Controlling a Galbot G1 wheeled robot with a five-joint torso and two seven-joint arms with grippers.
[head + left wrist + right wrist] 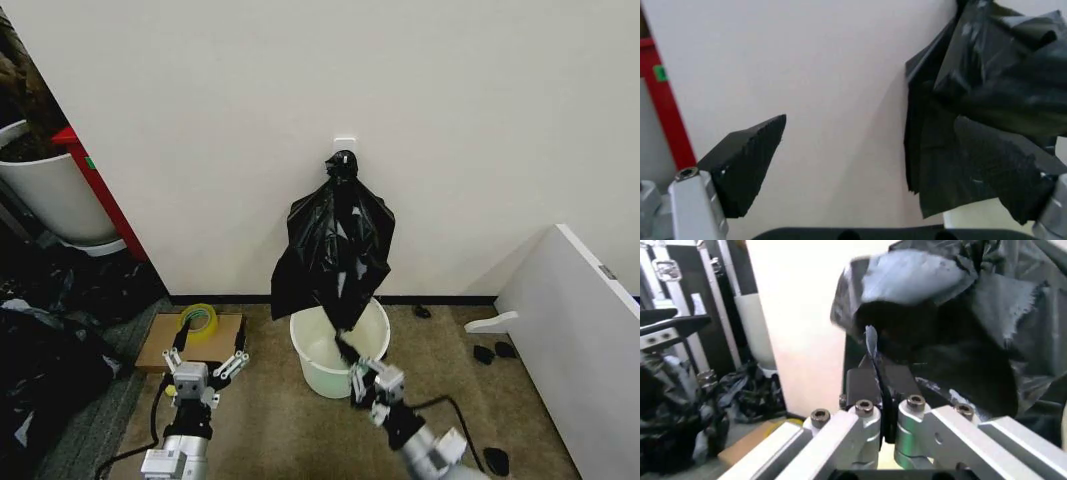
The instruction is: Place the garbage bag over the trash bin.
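Garbage bag [335, 255] hangs long-axis vertical from a wall hook, its tail dipping over the trash bin [322, 372]; right gripper [362, 377] jaws pinch that tail, left gripper [203, 362] spread wide alongside.

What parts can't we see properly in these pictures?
- Head view: the far inside of the trash bin is hidden by the hanging garbage bag.
- Head view: the hook holding the bag's knot is too small to make out.
- Right wrist view: the right gripper pinches the bag; the bag's opening is hidden by its folds.
- Left wrist view: the left gripper is open; the bag is cut off by the edge.
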